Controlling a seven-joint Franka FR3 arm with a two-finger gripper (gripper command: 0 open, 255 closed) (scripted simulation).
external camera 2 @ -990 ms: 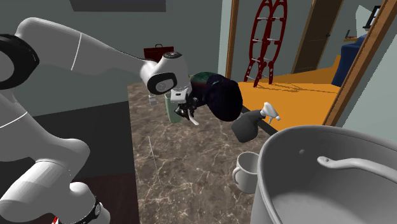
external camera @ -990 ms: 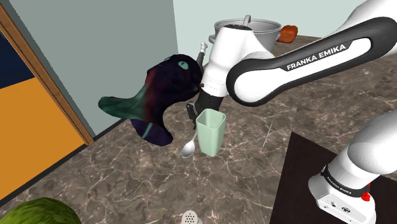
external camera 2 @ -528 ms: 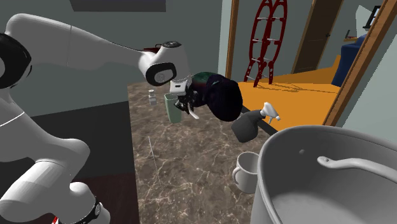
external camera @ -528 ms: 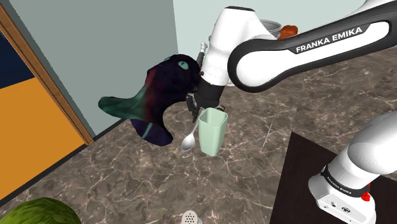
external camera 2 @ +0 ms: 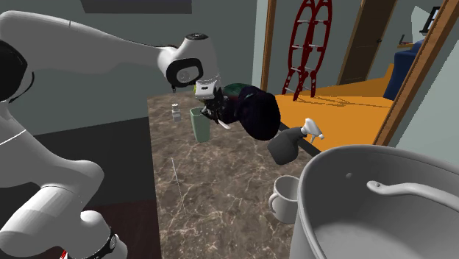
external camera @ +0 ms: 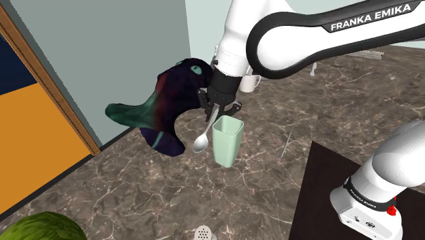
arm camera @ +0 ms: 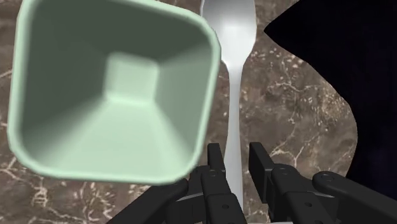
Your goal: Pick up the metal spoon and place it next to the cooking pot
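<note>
Colours: silver, mint, marble brown.
Shiny silver metal spoon [arm camera: 235, 86]; pale-green square cup [arm camera: 63, 95]; brown bench [external camera: 170, 198] w/ white veins; black fish figure [external camera: 174, 95], teal+red sheen.

Brown marble counter [external camera: 136, 198]; grey-green wall [external camera: 102, 48]

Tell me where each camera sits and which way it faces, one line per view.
Shoulder view: beside the stand, looking down over the counter at the green cup; the white arm reaches across the top.
Second exterior view: behind the cooking pot, facing the white arm across the counter.
Wrist view: on the hand, looking down along the gripper, shut on the spoon, beside the green cup.
Shared: all three show the green cup and the gripper.
</note>
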